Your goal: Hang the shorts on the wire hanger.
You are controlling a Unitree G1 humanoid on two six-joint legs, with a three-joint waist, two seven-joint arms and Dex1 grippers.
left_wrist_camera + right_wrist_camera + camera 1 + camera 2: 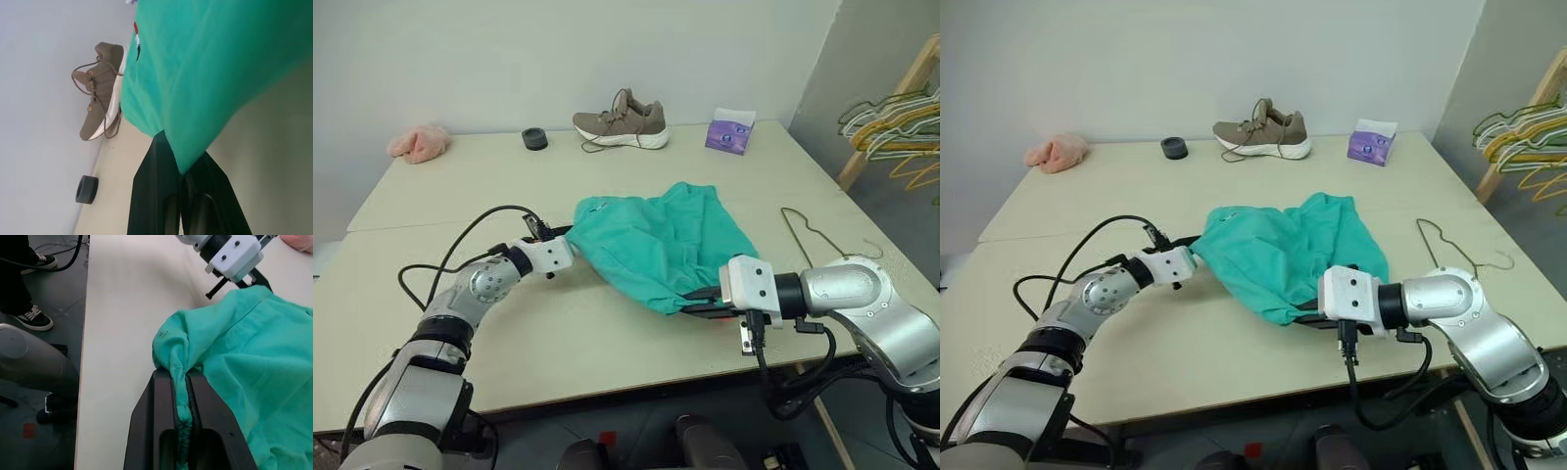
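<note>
The shorts (658,245), with no readable label, are clamped by the left gripper (570,238) and right gripper (697,302).

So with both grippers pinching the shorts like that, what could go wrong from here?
1. The left gripper pinches only an edge of the shorts, so the fabric could slip out if it is stretched.
2. The wire hanger lies flat on the table beside the right arm, and both grippers are occupied; the right gripper must let go to fetch it, so the shorts may sag.
</note>
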